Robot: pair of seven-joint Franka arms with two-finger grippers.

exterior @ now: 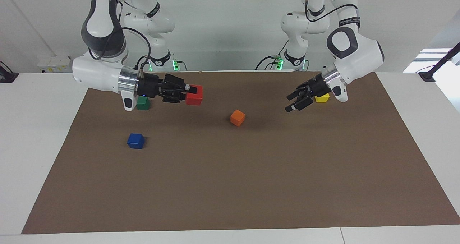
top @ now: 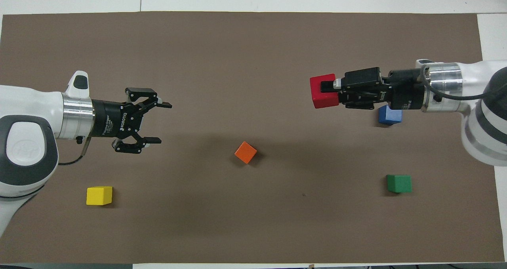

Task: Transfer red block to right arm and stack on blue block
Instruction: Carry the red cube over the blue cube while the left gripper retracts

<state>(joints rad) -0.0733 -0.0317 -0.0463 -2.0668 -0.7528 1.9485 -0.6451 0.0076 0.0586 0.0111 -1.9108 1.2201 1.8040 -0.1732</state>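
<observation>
With the red block [exterior: 194,95] gripped in my right end effector [exterior: 189,90], left end effector [exterior: 297,101] open and waiting, I should lower it squarely onto the blue block [exterior: 136,141] below.

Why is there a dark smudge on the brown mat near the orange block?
Facing view: that soft smudge beside the orange block on the brown mat is a shadow, probably the raised arms'. Overhead view: the same blurry shadow spreads around that block.

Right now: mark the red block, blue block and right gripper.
red block [exterior: 194,95], facing view, its front face.
blue block [exterior: 135,141], facing view, its front face.
right gripper [exterior: 191,90], facing view, between the fingertips shut on the red block.
</observation>
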